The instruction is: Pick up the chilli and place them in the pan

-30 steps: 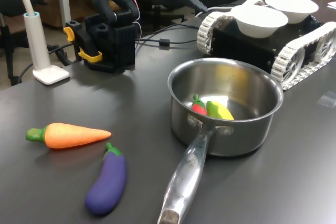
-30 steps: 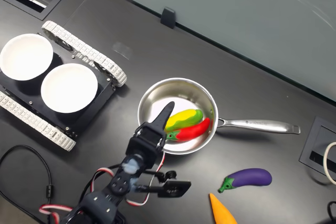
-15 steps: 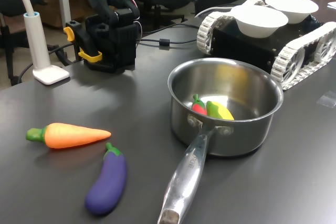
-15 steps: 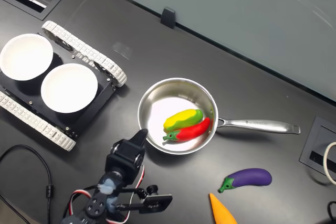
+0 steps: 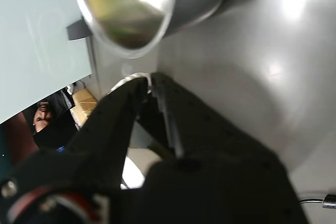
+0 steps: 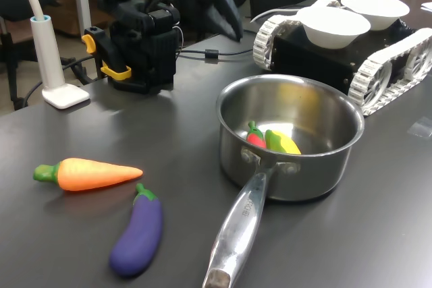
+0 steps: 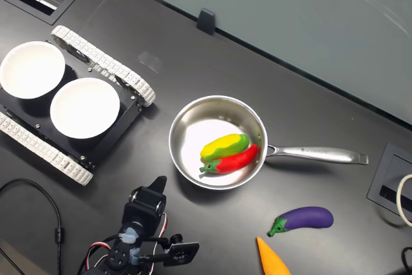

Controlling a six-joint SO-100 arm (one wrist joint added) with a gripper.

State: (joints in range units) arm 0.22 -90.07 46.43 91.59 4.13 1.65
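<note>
The red chilli (image 7: 236, 158) lies inside the steel pan (image 7: 187, 118), touching a yellow-green pepper (image 7: 223, 145). In the first exterior view the chilli (image 6: 255, 137) shows low against the pan's (image 6: 307, 175) near wall. My gripper (image 7: 157, 186) hangs away from the pan, off its rim on the second exterior view's lower left, close to the arm's base. It is shut and holds nothing. In the first exterior view the gripper (image 6: 228, 23) points down behind the pan. The wrist view shows the black fingertips (image 5: 140, 84) meeting, with the pan (image 5: 131, 19) beyond them.
An orange carrot (image 6: 91, 173) and a purple eggplant (image 6: 138, 234) lie on the dark table at the first exterior view's left of the pan handle (image 6: 236, 227). A tracked vehicle carrying two white bowls (image 7: 84, 107) stands beside the pan. A white lamp base (image 6: 64, 94) sits by the arm's base (image 6: 142, 55).
The gripper has come down and closed, near the arm's base. The chilli and the yellow-green pepper stay in the pan.
</note>
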